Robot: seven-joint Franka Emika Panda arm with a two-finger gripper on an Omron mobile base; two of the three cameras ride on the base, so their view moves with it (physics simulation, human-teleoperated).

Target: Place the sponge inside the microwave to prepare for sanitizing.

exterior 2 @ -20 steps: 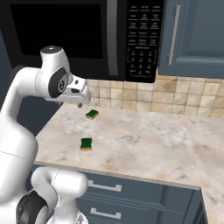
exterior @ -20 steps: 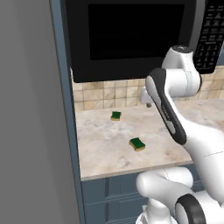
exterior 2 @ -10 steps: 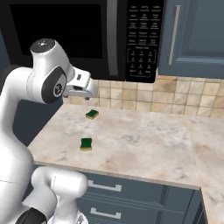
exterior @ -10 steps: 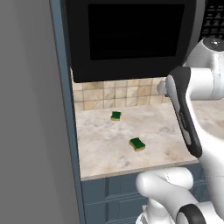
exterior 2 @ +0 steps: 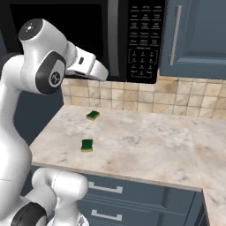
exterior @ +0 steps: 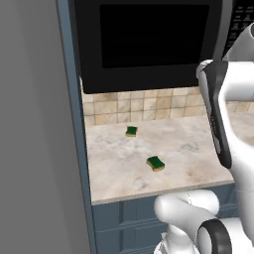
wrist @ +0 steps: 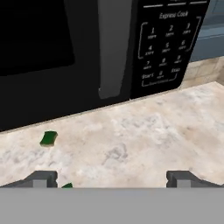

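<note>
since a second ago the arm has swung up and to the right, carrying the gripper [wrist: 111, 179] off the tiled wall and toward the microwave's handle [wrist: 114, 48]; both sponges lie where they were. the microwave [exterior: 149, 44] door is shut, its dark glass facing the counter [exterior 2: 145, 141].

the gripper's two fingers stand wide apart with nothing between them.

the sponge [exterior: 156, 163] for the job, green on top with a tan layer below, sits near the front of the counter, well apart from the gripper. the smaller sponge [exterior: 131, 131] lies farther back, near the wall tiles.

what could go wrong: the door looks like it must be opened first, and a poor hook on the curved handle could let the fingers slip off it. the door may also swing into the arm's raised elbow. later, grabbing the smaller sponge by mistake is a real risk, as the two look alike.
</note>
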